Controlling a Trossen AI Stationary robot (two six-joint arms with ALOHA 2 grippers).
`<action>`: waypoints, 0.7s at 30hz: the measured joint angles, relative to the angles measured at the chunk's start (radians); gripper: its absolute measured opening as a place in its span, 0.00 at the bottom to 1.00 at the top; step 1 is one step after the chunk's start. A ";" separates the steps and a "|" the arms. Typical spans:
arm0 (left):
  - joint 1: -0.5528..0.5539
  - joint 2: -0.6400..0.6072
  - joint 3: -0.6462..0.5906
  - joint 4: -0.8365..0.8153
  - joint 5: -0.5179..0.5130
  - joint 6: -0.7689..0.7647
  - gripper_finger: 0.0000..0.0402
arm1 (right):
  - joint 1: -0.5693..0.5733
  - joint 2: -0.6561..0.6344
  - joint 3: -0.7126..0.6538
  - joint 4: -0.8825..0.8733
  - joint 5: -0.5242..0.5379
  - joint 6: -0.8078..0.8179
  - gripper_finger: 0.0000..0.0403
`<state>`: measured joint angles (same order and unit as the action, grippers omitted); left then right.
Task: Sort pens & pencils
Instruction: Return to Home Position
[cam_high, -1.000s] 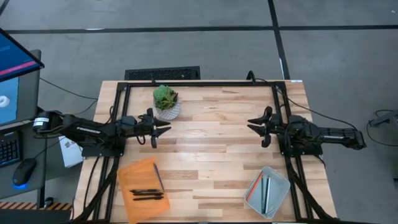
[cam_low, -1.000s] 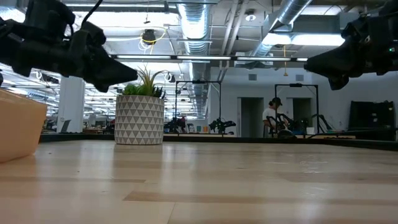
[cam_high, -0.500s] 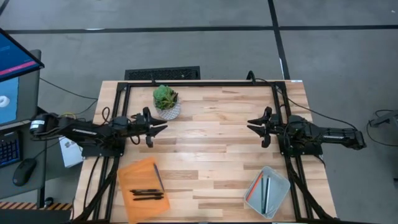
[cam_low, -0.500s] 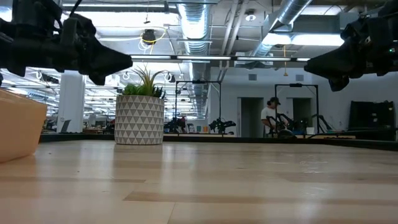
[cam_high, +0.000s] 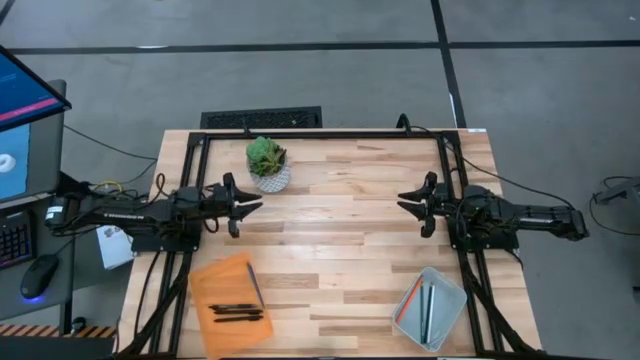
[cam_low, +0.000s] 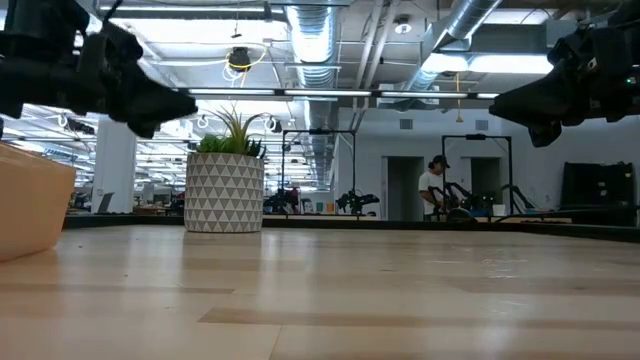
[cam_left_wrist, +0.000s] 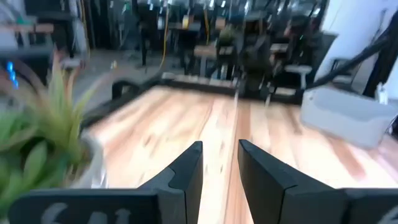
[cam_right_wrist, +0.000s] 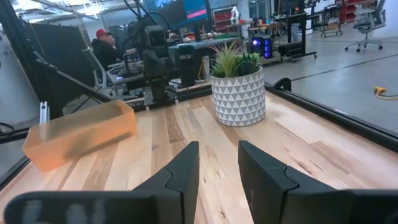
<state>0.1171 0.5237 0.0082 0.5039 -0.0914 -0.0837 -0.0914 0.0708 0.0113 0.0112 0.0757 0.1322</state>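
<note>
Black pens (cam_high: 238, 312) lie in an orange tray (cam_high: 225, 290) at the table's near left. Thin pencils, one orange (cam_high: 407, 301) and one greenish (cam_high: 429, 312), lie in a clear tray (cam_high: 432, 305) at the near right. My left gripper (cam_high: 250, 205) hangs level over the table's left side, open, with nothing between its fingers (cam_left_wrist: 186, 174). My right gripper (cam_high: 410, 203) hangs level over the right side, also open and with nothing in it (cam_right_wrist: 217, 168). Both are well above the wood and far from the trays.
A small green plant in a white patterned pot (cam_high: 268, 166) stands at the far left, just beyond my left gripper (cam_low: 224, 190). A black frame (cam_high: 320, 133) runs along the table's edges. Bare wood lies between the two grippers.
My left gripper has drawn back toward the table's left edge, staying level and open. My right gripper has kept still. Nothing in the trays has moved.
</note>
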 joint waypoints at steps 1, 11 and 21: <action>0.005 -0.017 0.000 -0.041 0.000 -0.008 0.23 | 0.000 0.000 0.000 0.000 0.000 0.000 0.33; 0.071 -0.144 -0.001 -0.291 0.016 -0.033 0.23 | 0.000 0.000 0.000 0.000 0.000 0.000 0.33; 0.075 -0.210 -0.002 -0.371 0.041 -0.033 0.23 | 0.000 0.000 0.000 -0.001 0.000 -0.005 0.33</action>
<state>0.1925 0.3141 0.0064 0.1329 -0.0504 -0.1169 -0.0914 0.0708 0.0113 0.0105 0.0757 0.1273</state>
